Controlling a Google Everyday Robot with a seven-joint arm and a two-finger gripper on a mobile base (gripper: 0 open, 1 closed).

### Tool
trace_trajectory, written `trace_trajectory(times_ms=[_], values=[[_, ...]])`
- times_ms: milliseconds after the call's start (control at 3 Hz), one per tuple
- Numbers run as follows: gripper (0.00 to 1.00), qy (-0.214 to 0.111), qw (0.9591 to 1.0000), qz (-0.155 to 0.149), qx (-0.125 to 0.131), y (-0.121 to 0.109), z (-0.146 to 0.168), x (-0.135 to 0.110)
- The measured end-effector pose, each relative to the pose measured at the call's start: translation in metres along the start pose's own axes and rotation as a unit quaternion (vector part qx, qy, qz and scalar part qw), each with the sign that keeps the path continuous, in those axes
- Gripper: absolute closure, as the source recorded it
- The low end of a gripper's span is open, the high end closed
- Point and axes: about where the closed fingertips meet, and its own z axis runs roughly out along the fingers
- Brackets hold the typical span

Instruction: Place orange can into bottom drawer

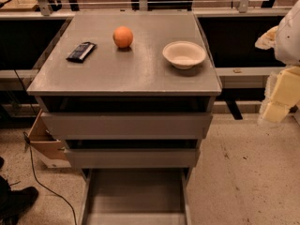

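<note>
On the flat, matte grey top of the cabinet (126, 76), toward its rear and a little left of the middle, sits the orange can (123, 36): a smooth round ball, more fruit than tin, with a small shadow under it. Near the top's left edge lies a flat black packet (81, 51), rectangular and set at a slant. Toward the top's right edge stands a white bowl (184, 54), shallow, round-rimmed and upright, well apart from the ball. Beneath the top come two plain grey metal drawer fronts. At the cabinet's foot the bottom drawer (136, 191) is pulled far out, a wide tray with a flat grey floor and thin side walls. Off the cabinet's right side, clear of it, hangs the gripper (281, 95), pale cream and blocky. Whether it is apart or together cannot be told.
</note>
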Motion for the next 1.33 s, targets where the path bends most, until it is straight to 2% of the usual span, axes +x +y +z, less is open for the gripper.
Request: trace_trajectory(times_ms=[333, 667, 1000, 1333], values=[[0.00, 0.000, 1.0000, 0.000, 0.000, 0.000, 0.000, 0.000], [0.00, -0.027, 0.9993, -0.021, -0.012, -0.002, 0.023, -0.021], [0.00, -0.062, 0.9972, -0.040, -0.014, -0.033, 0.058, -0.065], [0.00, -0.105, 0.9932, -0.049, -0.015, -0.075, 0.096, -0.129]])
